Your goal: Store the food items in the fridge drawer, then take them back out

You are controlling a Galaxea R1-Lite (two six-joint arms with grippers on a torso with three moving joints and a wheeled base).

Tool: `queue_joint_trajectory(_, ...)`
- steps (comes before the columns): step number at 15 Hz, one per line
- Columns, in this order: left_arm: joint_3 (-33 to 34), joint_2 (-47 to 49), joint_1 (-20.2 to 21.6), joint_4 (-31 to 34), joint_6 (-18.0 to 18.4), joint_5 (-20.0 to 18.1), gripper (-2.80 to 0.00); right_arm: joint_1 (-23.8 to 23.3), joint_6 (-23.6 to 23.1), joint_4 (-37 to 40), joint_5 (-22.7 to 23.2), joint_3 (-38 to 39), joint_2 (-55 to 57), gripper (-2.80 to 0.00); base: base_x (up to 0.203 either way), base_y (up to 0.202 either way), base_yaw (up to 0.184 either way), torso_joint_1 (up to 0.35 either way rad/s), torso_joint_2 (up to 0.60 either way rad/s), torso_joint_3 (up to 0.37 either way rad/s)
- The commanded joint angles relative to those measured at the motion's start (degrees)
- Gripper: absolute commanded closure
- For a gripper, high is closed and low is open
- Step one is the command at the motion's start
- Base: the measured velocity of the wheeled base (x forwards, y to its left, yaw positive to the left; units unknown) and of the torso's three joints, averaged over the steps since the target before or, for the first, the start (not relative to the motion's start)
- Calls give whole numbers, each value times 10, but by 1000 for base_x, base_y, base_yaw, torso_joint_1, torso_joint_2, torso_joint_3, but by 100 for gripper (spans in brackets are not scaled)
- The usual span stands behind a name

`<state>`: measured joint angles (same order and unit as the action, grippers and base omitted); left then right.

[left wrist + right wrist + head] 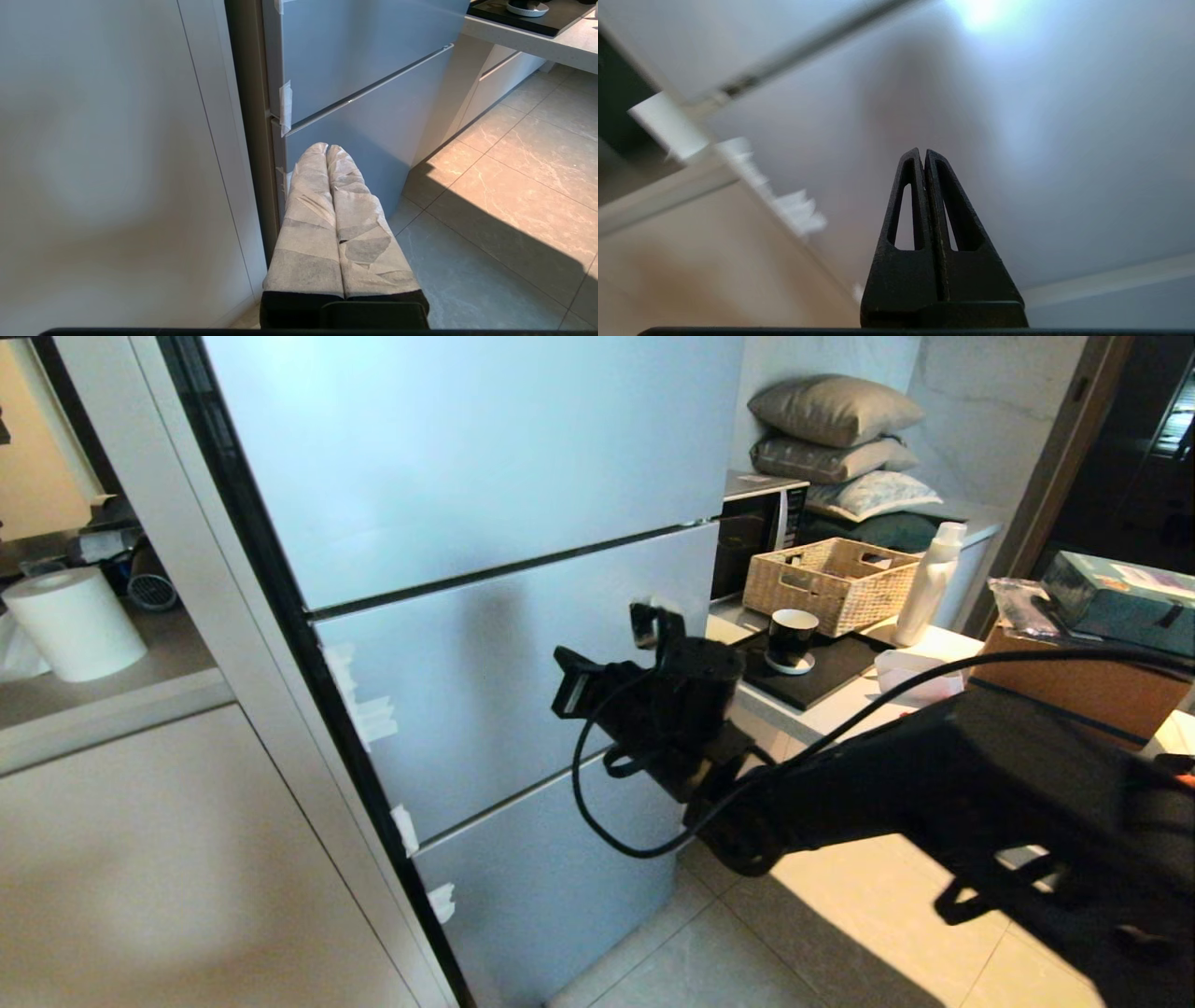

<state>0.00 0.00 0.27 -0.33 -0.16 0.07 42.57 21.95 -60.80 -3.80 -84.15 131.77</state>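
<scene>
The fridge stands closed, with only its silver-blue door panels (485, 653) showing. The fridge drawer and the food items are out of view. My right gripper (569, 683) reaches in from the right and hangs in front of the middle panel, close to its surface. In the right wrist view the black fingers (923, 151) are pressed together, shut on nothing, pointing at that panel (1041, 163). My left gripper (327, 145), wrapped in white tape, is shut and empty. It is parked low by the fridge's bottom panel (355, 126).
A counter to the right of the fridge carries a microwave (761, 527), a wicker basket (826, 583), a black mug (792, 637), a white bottle (929, 583) and a cardboard box (1083, 681). A beige cabinet (140, 859) with a paper roll (75, 621) flanks the fridge's left. Tiled floor (504, 224) lies below.
</scene>
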Motion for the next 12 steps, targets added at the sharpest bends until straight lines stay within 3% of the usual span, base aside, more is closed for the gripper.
queue_joint_trajectory(1, 0, 1, 0, 0, 0, 0, 0, 6, -20, 35, -2, 192, -267, 0, 0, 0, 0, 0, 0, 0)
queue_joint_trajectory(3, 0, 1, 0, 0, 0, 0, 0, -4, -41, 100, -4, 337, -444, 0, 0, 0, 0, 0, 0, 0)
queue_joint_trajectory(5, 0, 1, 0, 0, 0, 0, 0, -46, -70, 183, -4, 479, -612, 0, 0, 0, 0, 0, 0, 0)
queue_joint_trajectory(9, 0, 1, 0, 0, 0, 0, 0, -226, -130, 294, 23, 707, -889, 0, 0, 0, 0, 0, 0, 0)
queue_joint_trajectory(12, 0, 1, 0, 0, 0, 0, 0, -324, -184, 353, 50, 803, -1057, 0, 0, 0, 0, 0, 0, 0)
